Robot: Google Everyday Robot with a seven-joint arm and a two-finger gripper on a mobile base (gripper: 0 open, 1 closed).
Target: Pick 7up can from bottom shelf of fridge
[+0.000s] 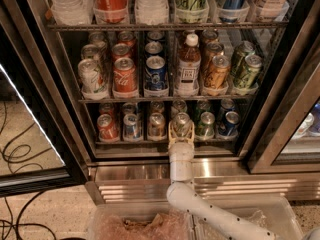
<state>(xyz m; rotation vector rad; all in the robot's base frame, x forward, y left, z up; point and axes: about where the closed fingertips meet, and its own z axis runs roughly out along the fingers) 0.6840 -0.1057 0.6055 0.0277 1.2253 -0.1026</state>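
Note:
The fridge (45, 84) stands open with its black door frame on both sides. The bottom shelf (150, 143) holds a row of cans in clear lanes. The 7up can (181, 121), with a silver top and pale body, stands in the middle-right lane. My gripper (181, 133) reaches in over the shelf rail on a white arm from below. Its pale fingers (172, 135) sit against both sides of the 7up can, shut on it. The can's lower body is hidden by the gripper.
Left of the 7up can stand a copper can (156, 125), a blue-silver can (132, 126) and a red can (106, 127). To its right are a dark green can (205, 124) and a blue can (230, 123). The ribbed steel base (130, 176) lies below. The rack above holds a brown bottle (188, 66).

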